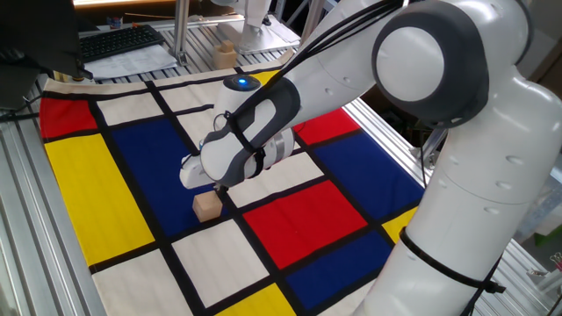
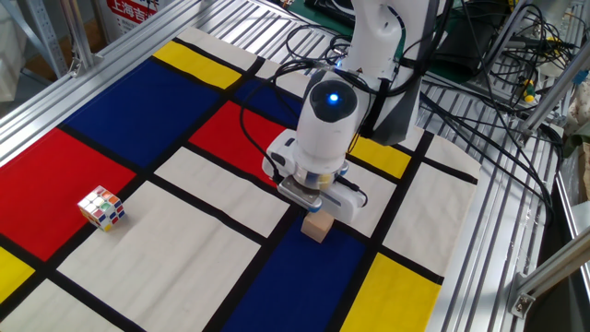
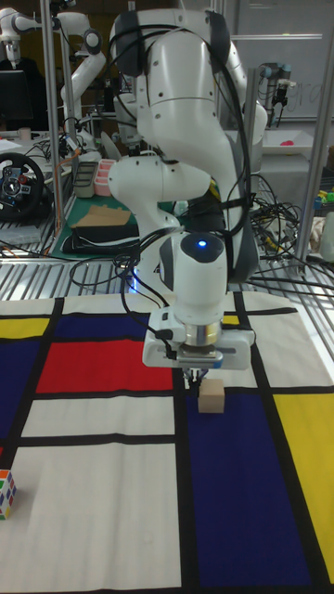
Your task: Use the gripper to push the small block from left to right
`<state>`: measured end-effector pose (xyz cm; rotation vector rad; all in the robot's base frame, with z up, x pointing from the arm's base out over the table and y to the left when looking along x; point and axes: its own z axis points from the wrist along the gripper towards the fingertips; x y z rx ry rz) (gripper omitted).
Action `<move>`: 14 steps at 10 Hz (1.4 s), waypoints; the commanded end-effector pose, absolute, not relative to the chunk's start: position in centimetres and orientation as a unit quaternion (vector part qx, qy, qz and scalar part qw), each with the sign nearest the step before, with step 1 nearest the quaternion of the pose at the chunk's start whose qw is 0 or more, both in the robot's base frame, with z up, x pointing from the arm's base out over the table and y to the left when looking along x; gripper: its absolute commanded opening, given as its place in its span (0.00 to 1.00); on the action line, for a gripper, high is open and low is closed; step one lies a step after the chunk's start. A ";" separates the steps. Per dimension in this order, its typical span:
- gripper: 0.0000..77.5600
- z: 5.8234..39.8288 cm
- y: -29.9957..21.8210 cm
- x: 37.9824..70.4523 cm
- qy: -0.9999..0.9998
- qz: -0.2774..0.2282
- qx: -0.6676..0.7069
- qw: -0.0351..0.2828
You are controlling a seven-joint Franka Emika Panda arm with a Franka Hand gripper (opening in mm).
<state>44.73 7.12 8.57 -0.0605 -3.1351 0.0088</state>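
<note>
Counter (image 2: 111, 277) draped in a red, blue, yellow and white grid cloth; aluminium rails around. End effector (image 3: 198, 376) tip just behind the small block (image 3: 211, 396), fingers shut. Cables and equipment behind.

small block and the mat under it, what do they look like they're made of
The small block: likely bare wood, a matte light-tan cube with no markings. The mat: apparently printed cloth, matte colour panels split by black lines, lying flat over the ribbed metal table.
</note>
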 end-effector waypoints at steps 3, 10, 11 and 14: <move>0.00 8.9 7.3 44.8 -1.000 0.003 -0.025 0.000; 0.00 12.8 -0.4 45.0 -1.000 0.019 0.016 0.006; 0.00 13.4 -1.6 44.7 -1.000 0.019 0.017 0.006; 0.00 17.2 -6.3 43.1 -1.000 0.015 0.024 0.010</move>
